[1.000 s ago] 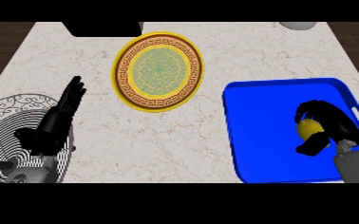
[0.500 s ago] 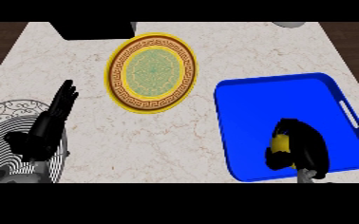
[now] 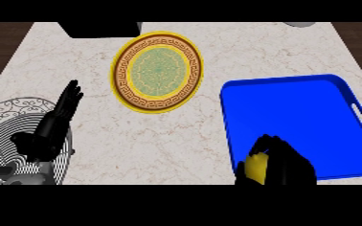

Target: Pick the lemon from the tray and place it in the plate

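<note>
My right hand [image 3: 286, 168] is at the lower right of the head view, over the near left corner of the blue tray [image 3: 297, 110]. Its fingers are curled round the yellow lemon [image 3: 255, 167], of which only the left side shows. The round plate [image 3: 157, 72] with a yellow rim, brown patterned band and green centre lies on the marble counter, up and to the left of the tray. My left hand [image 3: 51, 127] rests open at the left edge, fingers pointing up.
A white wire rack [image 3: 21, 119] lies under my left hand at the lower left. A black box [image 3: 99, 28] stands at the back left. A grey object [image 3: 304, 24] shows at the back right edge.
My right hand, holding the lemon, has drawn back toward the tray's near left corner. The whole view has barely shifted, so plate and tray sit about where they were before. The left hand has stayed open.
</note>
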